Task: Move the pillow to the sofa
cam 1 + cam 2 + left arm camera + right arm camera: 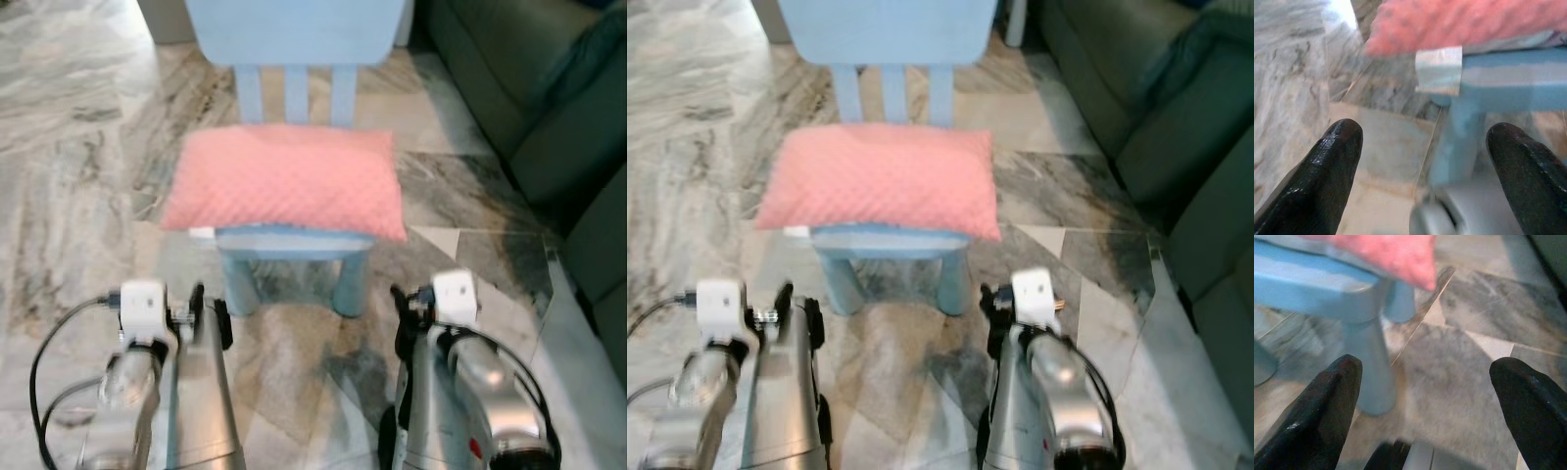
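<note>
On marble floor (88, 196), pillow (284, 181) atop blue chair (294, 250), sofa (549, 108) right, both grippers released.

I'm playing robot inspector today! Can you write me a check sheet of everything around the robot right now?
Surface: grey marble floor; small blue chair standing on it.
Job's things: pink pillow lying flat on the chair seat, overhanging its edges; dark green sofa to the robot's right.
Clutter: nothing seen.
Grippers: left gripper open, holding nothing, low in front of the chair; right gripper open, holding nothing, near a front chair leg.
Cables: black cable looping beside the left arm.
Surroundings: marble tiles and the sofa.
</note>
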